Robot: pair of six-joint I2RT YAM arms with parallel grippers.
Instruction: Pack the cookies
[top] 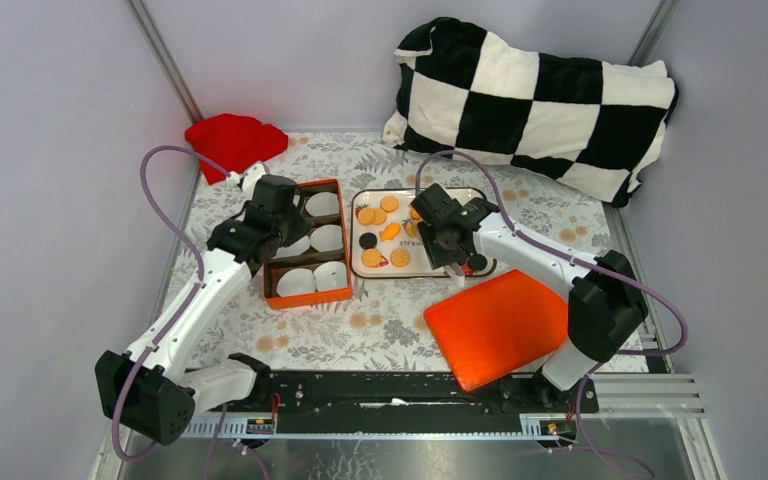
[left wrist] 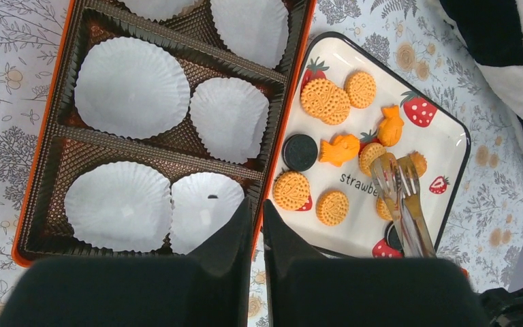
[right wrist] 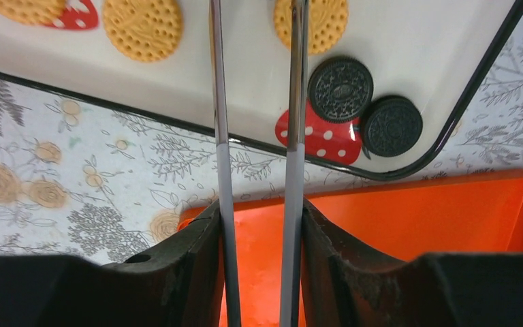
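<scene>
From above, the cookies (top: 380, 215) lie on the strawberry plate (top: 415, 271) in the middle of the table. The orange box (top: 305, 298) of white paper liners (top: 325, 238) sits just beside it on the left, and the orange lid (top: 495, 325) lies near the right arm. The left gripper (top: 282, 215) hovers over the box, while the right gripper (top: 450, 245) hangs over the plate's right half. In the left wrist view, the left gripper (left wrist: 257, 204) has its fingers parted by only a narrow slit and holds nothing. Every liner in sight is bare of cookies, so I judge the packing to be at the first pick. This view also shows the forked tips of the tongs (left wrist: 402, 197) over the orange cookies at the plate's right side, though I cannot tell whether they touch one. In the right wrist view, the right gripper (right wrist: 259, 211) is clenched on the two metal arms of the tongs, squeezing them toward each other. Two black cookies (right wrist: 366, 107) lie just right of them near the plate's corner, and the tips run out of frame. The next move probably calls for pinching one cookie firmly, lifting it level, and carrying it left to a liner.
</scene>
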